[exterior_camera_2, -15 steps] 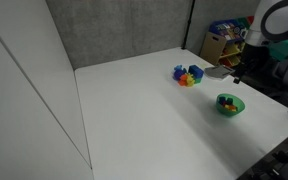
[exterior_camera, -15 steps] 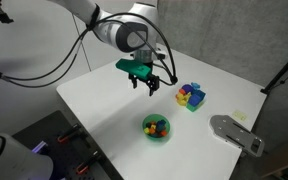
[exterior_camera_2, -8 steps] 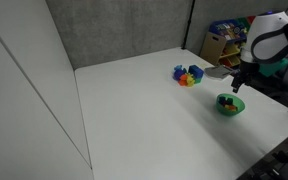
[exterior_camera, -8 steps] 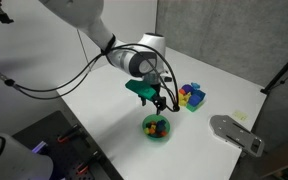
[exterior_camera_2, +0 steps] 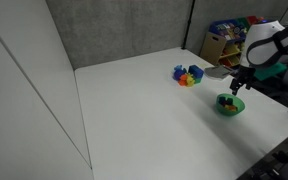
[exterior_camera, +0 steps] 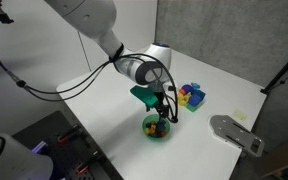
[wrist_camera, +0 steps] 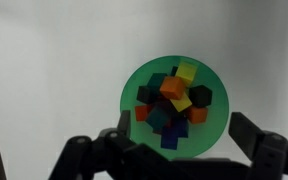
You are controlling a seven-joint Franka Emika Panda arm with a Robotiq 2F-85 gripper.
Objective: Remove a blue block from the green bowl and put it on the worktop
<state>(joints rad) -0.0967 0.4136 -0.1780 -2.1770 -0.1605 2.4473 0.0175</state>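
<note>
The tool (exterior_camera: 162,110) hung wide open over the green bowl (wrist_camera: 134,85) — the blue block (wrist_camera: 170,136), a cube among other blocks, showed no long axis.

- The green bowl (wrist_camera: 134,88) is small, round and bright green with a low rim. It stands upright on the worktop (wrist_camera: 54,60) and is filled with a heap of small cubes; both exterior views (exterior_camera: 156,138) (exterior_camera_2: 229,109) show it the same way.
- The blue block (wrist_camera: 170,133) is a tiny dark cube, far smaller than the bowl. It lies inside the bowl at the edge of the heap, close to the rim, touching neighbouring cubes. Other cubes there look just as dark, so its exact shade is hard to tell.
- The worktop (exterior_camera: 99,95) (exterior_camera_2: 144,110) is large, flat, plain white and rectangular; the bowl sits well inside its edges.
</note>
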